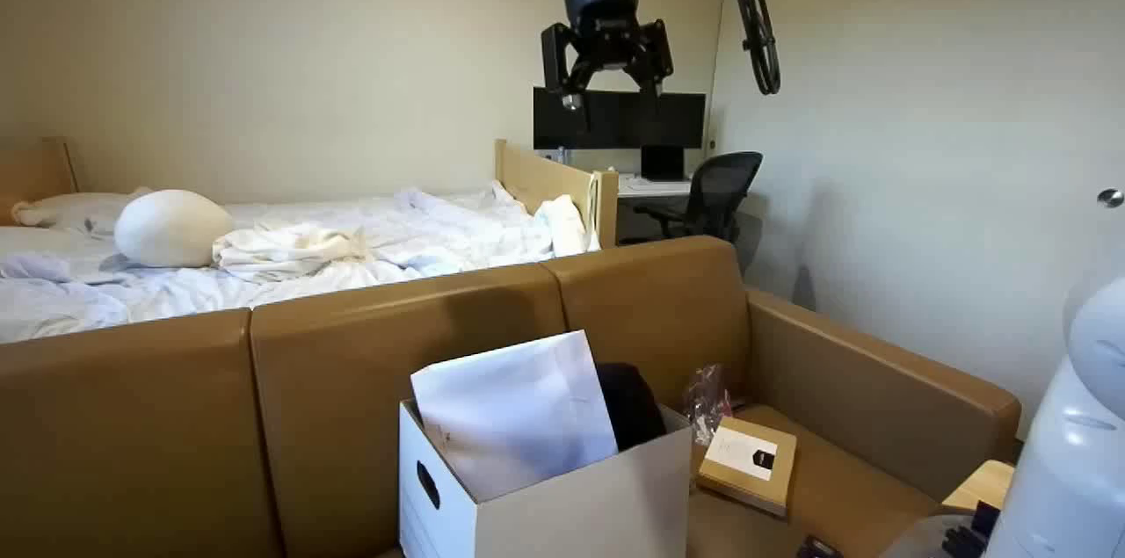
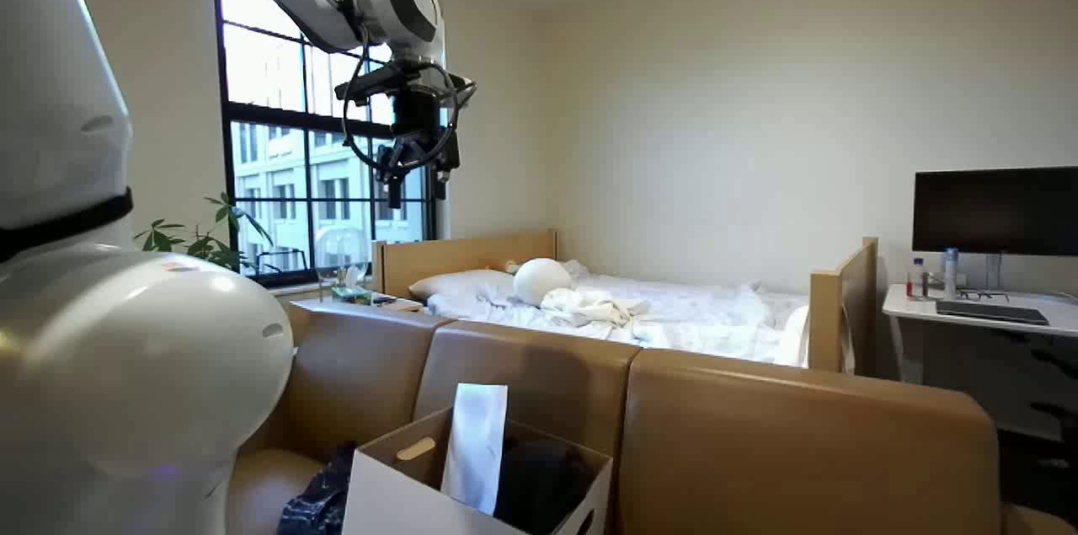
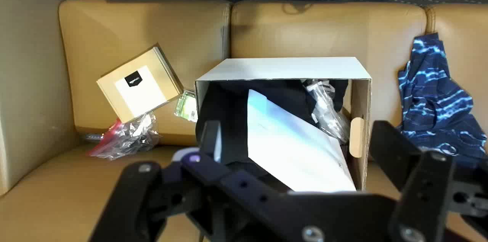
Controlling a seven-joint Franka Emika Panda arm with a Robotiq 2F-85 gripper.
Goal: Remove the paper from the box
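The white box (image 1: 580,514) stands on the brown sofa and also shows in an exterior view (image 2: 404,493) and the wrist view (image 3: 289,68). The large white paper (image 1: 518,413) leans in it at a tilt, its upper part above the rim; it also shows in an exterior view (image 2: 476,446) and the wrist view (image 3: 293,143). Dark black contents (image 3: 225,112) lie around it; its lower end is hidden. My gripper (image 1: 613,97) is open, empty and pointing down, high above the box, also in an exterior view (image 2: 418,192). In the wrist view its fingers (image 3: 296,129) frame the paper, apart from it.
A tan package (image 3: 141,84) and a clear plastic bag (image 3: 131,135) lie beside the box on the sofa. Dark blue cloth (image 3: 434,101) lies on its opposite side. Clear plastic (image 3: 328,110) is inside the box. The sofa backrest (image 1: 395,347) rises behind, with a bed (image 1: 422,228) beyond.
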